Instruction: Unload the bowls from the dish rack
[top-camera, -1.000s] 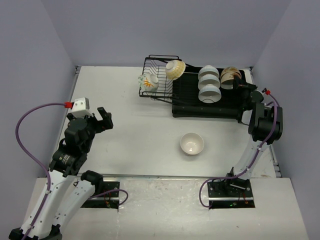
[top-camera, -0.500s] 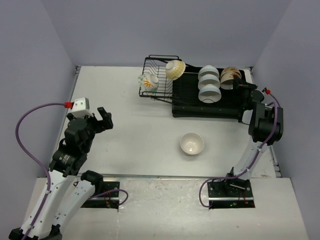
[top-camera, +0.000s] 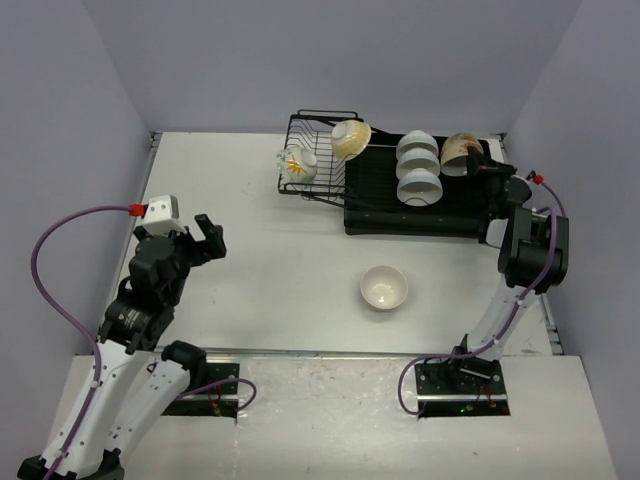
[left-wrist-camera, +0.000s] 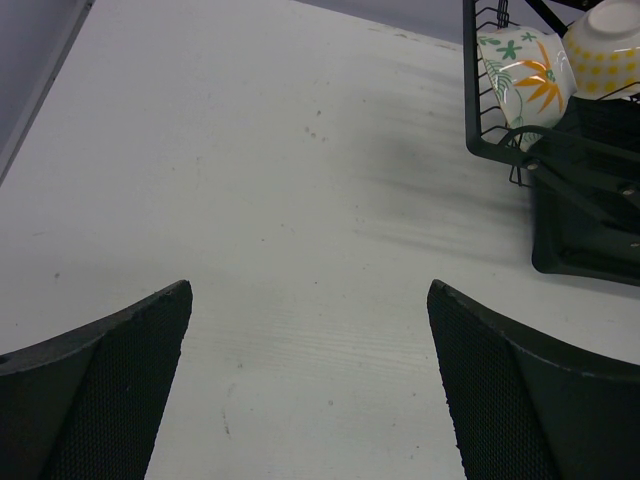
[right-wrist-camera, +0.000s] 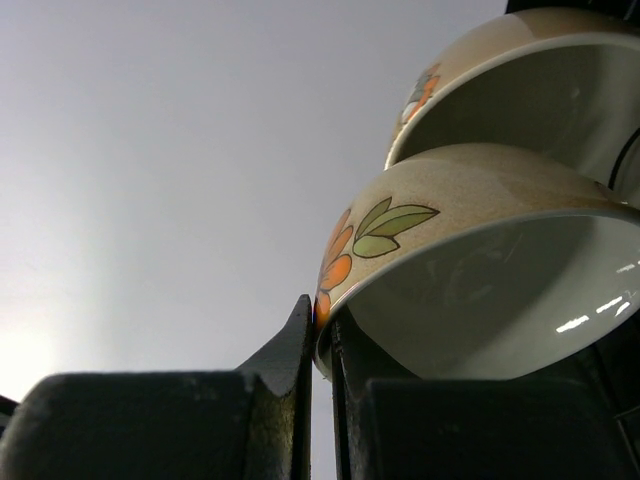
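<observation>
While right pincer (right-wrist-camera: 320, 325) nips it, lower tan bowl (right-wrist-camera: 470, 230), rim between its jaws

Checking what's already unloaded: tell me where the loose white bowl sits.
In the top view the white bowl stands upright on the table, right of centre, on the near side of the drainer tray, apart from it.

Black dish rack (top-camera: 400, 222) holding floral, yellow, white bowls (top-camera: 418, 170), tan bowl (top-camera: 458, 150) tilted, white bowl (top-camera: 384, 287) upright outside
</observation>
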